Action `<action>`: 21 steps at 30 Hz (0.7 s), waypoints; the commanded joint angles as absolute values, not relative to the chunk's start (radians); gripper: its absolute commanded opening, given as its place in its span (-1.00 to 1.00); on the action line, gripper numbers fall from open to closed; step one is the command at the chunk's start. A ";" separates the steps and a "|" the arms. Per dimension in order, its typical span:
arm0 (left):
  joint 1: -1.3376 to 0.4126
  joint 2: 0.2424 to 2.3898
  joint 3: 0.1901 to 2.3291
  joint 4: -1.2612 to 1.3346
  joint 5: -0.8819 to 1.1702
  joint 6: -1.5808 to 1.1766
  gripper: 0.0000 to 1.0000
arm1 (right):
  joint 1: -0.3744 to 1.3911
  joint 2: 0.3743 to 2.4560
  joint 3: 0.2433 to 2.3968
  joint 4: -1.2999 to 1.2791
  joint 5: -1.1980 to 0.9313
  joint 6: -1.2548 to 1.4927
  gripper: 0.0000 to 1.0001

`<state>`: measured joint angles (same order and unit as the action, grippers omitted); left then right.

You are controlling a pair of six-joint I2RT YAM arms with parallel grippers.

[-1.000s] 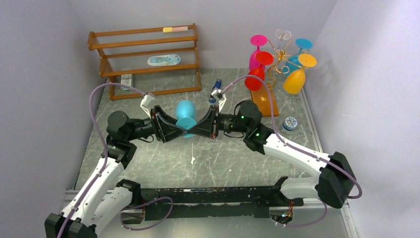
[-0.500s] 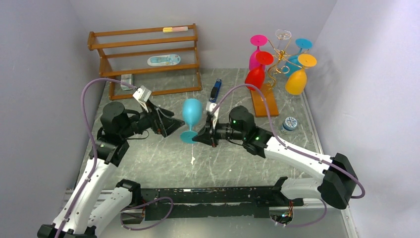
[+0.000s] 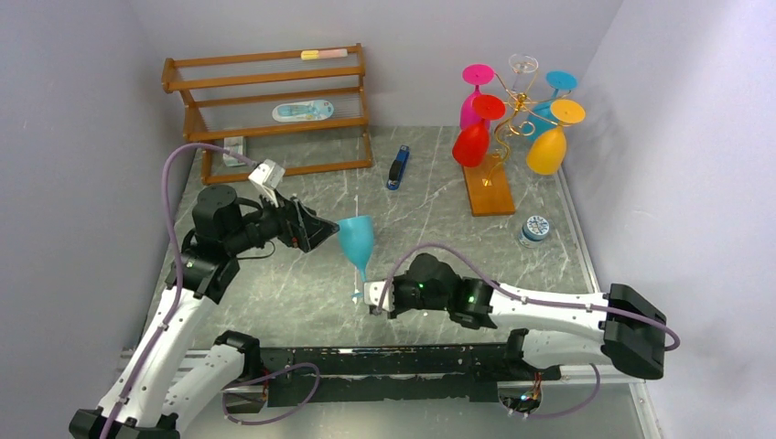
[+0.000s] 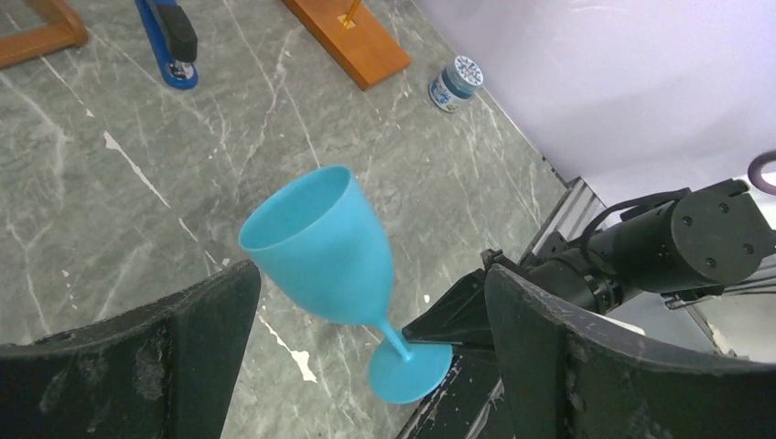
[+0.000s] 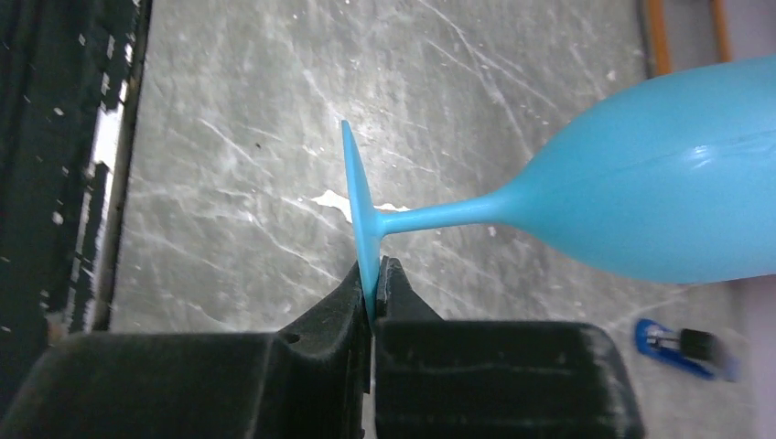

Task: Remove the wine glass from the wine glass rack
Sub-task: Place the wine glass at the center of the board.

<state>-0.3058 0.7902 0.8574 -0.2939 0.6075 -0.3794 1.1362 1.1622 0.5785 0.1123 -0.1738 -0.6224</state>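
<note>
Six wine glasses show in all. Five hang upside down on the wine glass rack [image 3: 490, 194] at the far right corner of the bench [image 3: 274, 293]: one pink [image 3: 475, 94], one red [image 3: 471, 142], one clear [image 3: 523, 64], one blue [image 3: 555, 87] and one yellow [image 3: 546, 149]. The sixth, the teal wine glass [image 3: 357, 238], is off the rack and well apart from it, over the middle of the bench toward the near edge, bowl uppermost and tilted. The right jaws are closed tight on the rim of its round foot, gripping it edge-on. The left jaws stand wide open and hold nothing. Their tips are just beside the bowl, and in the wrist view one stands on each side of it without touching. One wooden slatted shelf [image 3: 197, 119] stands along the far edge toward the far left corner. It carries three things: a thin pink and yellow strip [image 3: 324, 54] on the top tier, a pale oval packet [image 3: 302, 112] on the middle tier and a small pale item [image 3: 234, 146] at its bottom left end. One blue stapler [image 3: 397, 168] lies between shelf and rack, and one small round tin [image 3: 534, 229] sits near the right edge, just beside the rack's base.
</note>
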 commanded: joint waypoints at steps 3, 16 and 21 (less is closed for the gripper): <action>-0.309 0.856 0.911 -0.321 0.740 -0.341 0.91 | 1.207 1.084 0.477 0.279 -0.012 -0.911 -1.00; -0.333 0.995 1.026 -0.512 0.998 -0.142 0.89 | 1.248 1.079 0.420 0.340 0.008 -0.950 -1.00; -0.360 1.065 1.118 -0.651 0.930 -0.030 0.88 | 1.252 1.097 0.401 0.352 0.006 -0.985 -1.00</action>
